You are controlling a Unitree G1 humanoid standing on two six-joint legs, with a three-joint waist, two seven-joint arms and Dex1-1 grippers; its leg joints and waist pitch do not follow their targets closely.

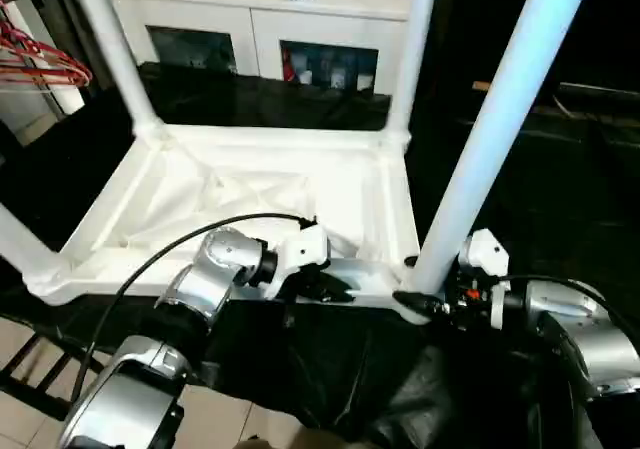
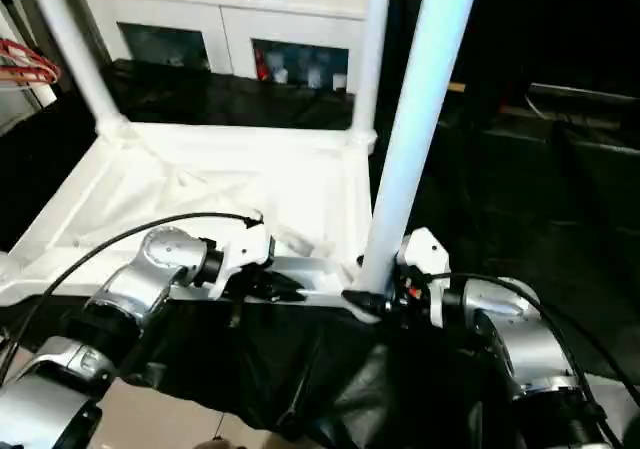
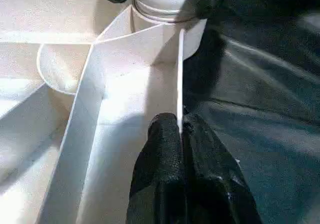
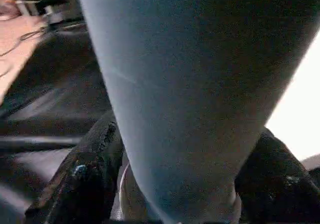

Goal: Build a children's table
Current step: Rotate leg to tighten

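Observation:
The children's table top [image 1: 250,184] lies upside down on a black cloth, ribs facing up. Four white legs stand in its corner sockets: far left [image 1: 110,49], far right [image 1: 415,49], near left [image 1: 20,244] and near right [image 1: 500,119]. My left gripper [image 1: 335,291] is shut on the thin near rim wall [image 3: 179,84], close to the near right corner. My right gripper [image 1: 415,304] is closed around the base of the near right leg [image 4: 190,84]. One black finger [image 4: 90,169] stands on each side of it, with a sliver of socket collar showing beside one finger.
A white cabinet with glass doors [image 1: 260,29] stands behind the table top. Red hangers [image 1: 40,64] hang at the far left. The black cloth [image 1: 330,369] drapes over the near edge, with tiled floor [image 1: 20,409] below. A black cable [image 1: 180,239] arcs over my left forearm.

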